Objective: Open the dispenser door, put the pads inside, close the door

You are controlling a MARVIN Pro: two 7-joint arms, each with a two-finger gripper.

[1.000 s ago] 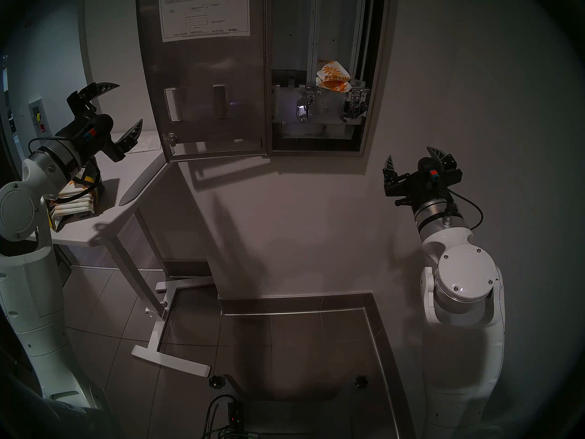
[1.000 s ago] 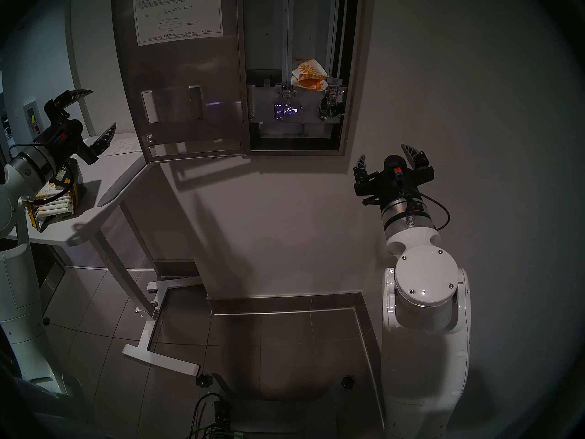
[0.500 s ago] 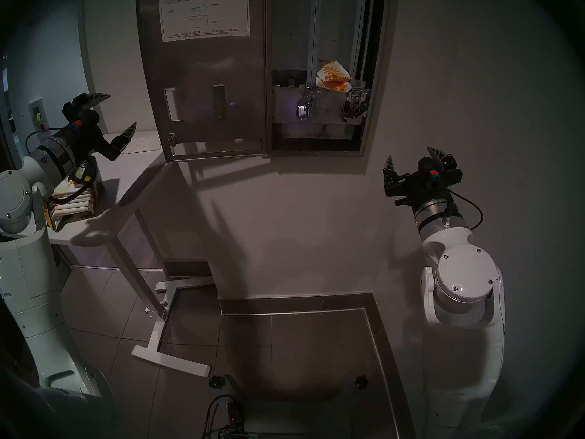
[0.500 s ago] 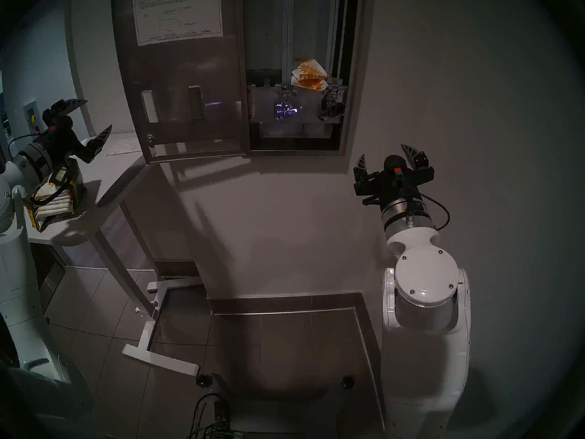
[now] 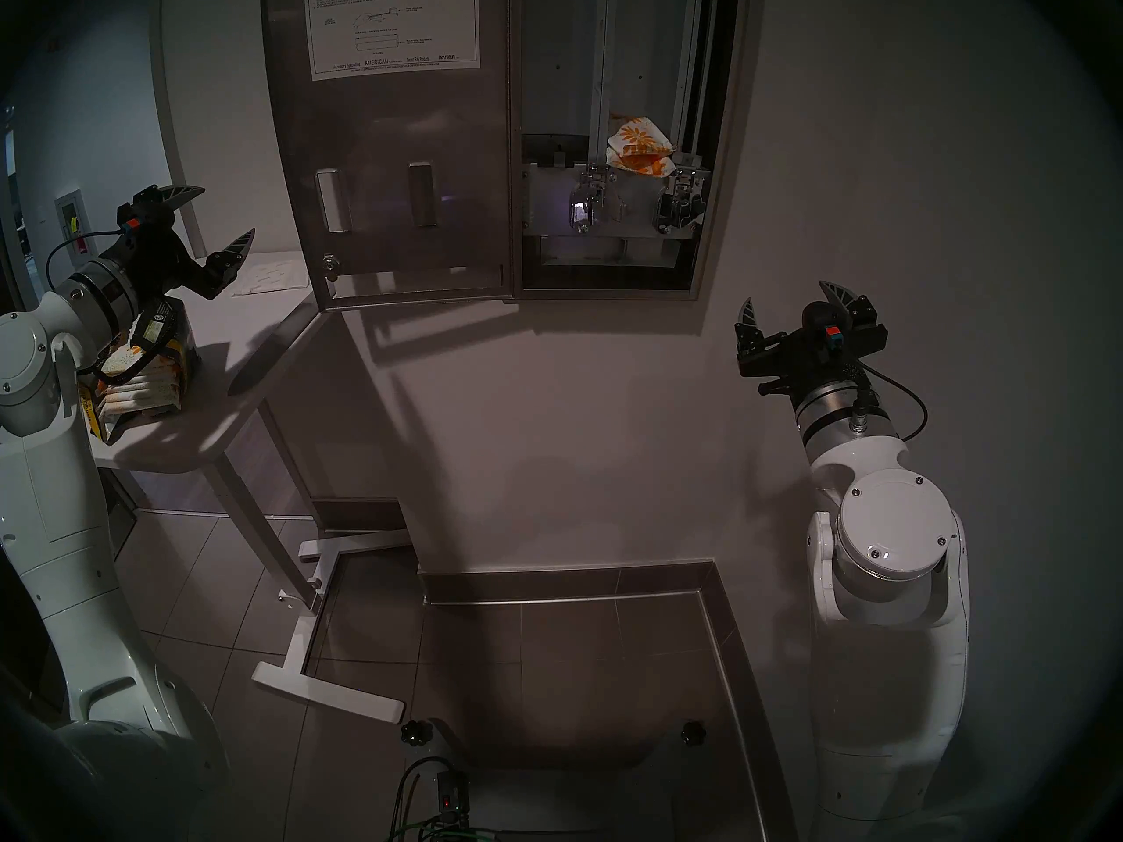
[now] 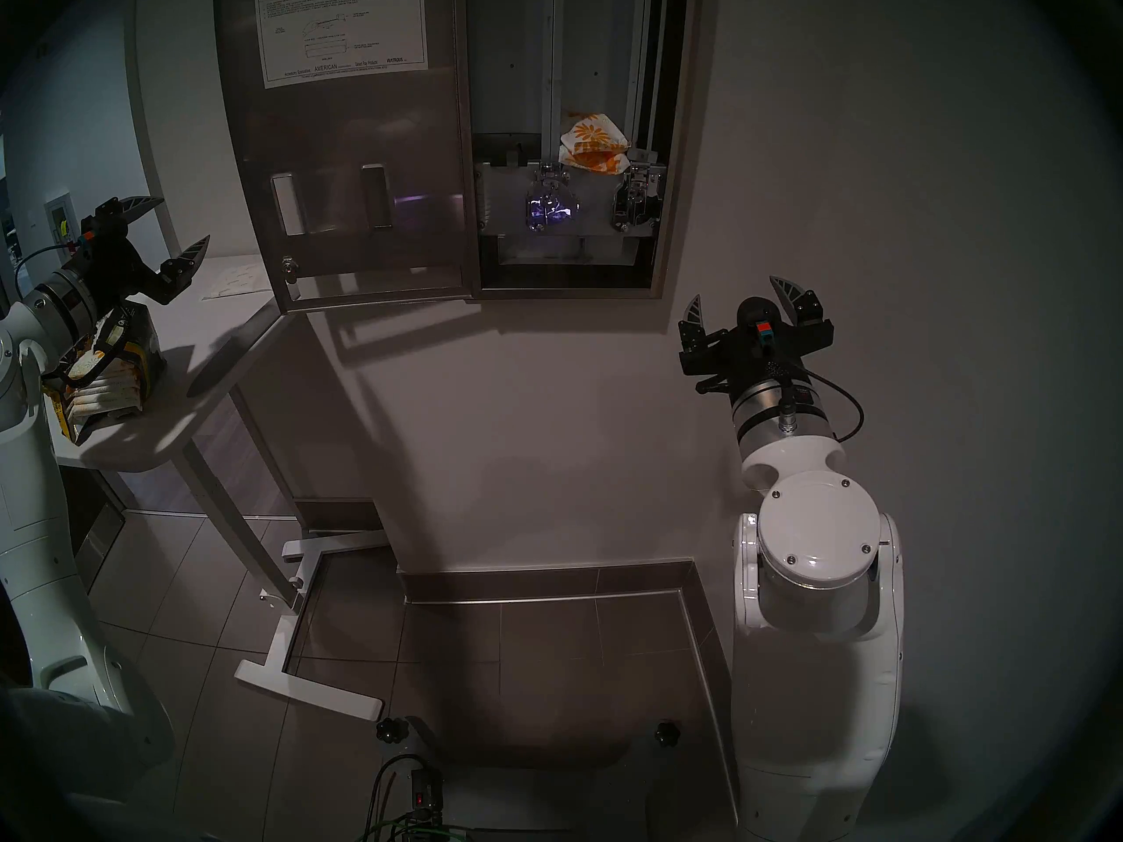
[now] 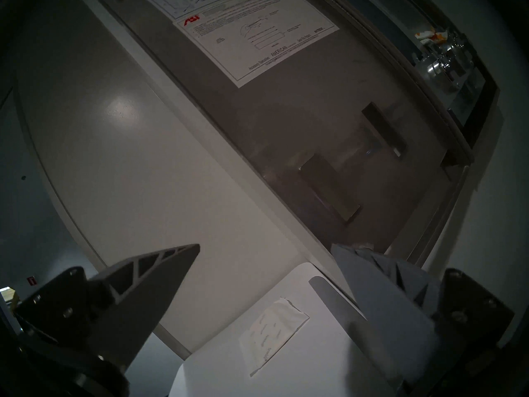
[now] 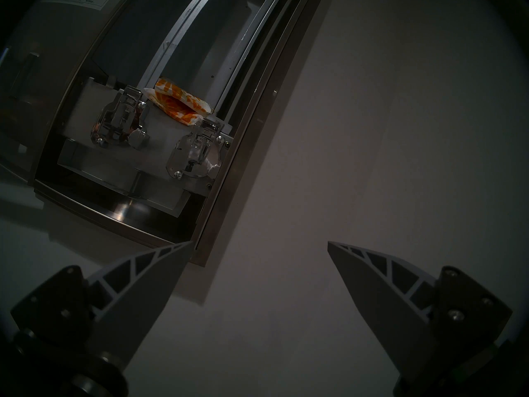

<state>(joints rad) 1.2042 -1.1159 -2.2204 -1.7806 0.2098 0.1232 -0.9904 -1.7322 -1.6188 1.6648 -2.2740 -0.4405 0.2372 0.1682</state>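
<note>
We see the dispenser (image 5: 717, 154) on the wall with its door (image 5: 401, 154) swung wide to the left, the white instruction sheet (image 5: 392, 23) on its inner face turned toward us. Left of it stands a white table (image 5: 243, 348), whose far corner reaches under the door's bottom edge. On the table sits a torn black-and-yellow bag (image 5: 161, 330) with a stack of pads (image 5: 143, 388) in it, partly hidden by our left arm. Farther back on the table lies a flat white sheet (image 5: 270, 276). Inside the dispenser, two daisy-print pads (image 5: 641, 148) rest in the right-hand channel, just above the two chrome levers (image 5: 586, 206).

Our left gripper (image 5: 212, 221) hangs above the table beside the door's free edge, jaws spread wide and empty. Our right gripper (image 5: 790, 309) hovers below and to the right of the dispenser, near the bare wall, jaws likewise apart and holding nothing.
</note>
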